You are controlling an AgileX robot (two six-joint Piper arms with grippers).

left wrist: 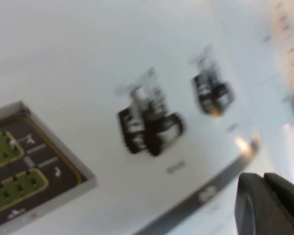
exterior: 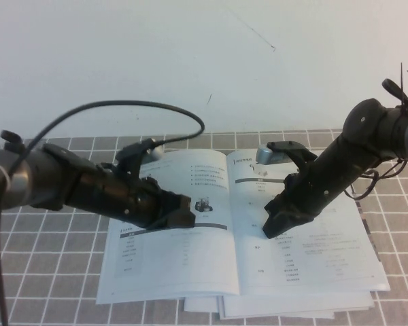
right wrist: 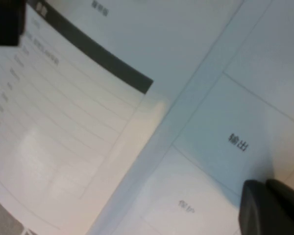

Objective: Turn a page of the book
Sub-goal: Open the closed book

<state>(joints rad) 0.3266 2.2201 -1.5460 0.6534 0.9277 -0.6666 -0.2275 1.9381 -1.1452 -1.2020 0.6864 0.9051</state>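
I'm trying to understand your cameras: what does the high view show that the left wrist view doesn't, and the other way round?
Only the high view shows the whole thin white glossy book lying open on the checked grey tablecloth, with the left gripper and right gripper on facing pages. Only the left wrist view shows a green-and-black board photo. Both show the small dark robot photo.

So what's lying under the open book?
Stacked white sheets stick out under the book's near edge, on the checked table cloth. How far they extend beneath is covered. The left gripper and the shut right gripper sit over the pages.
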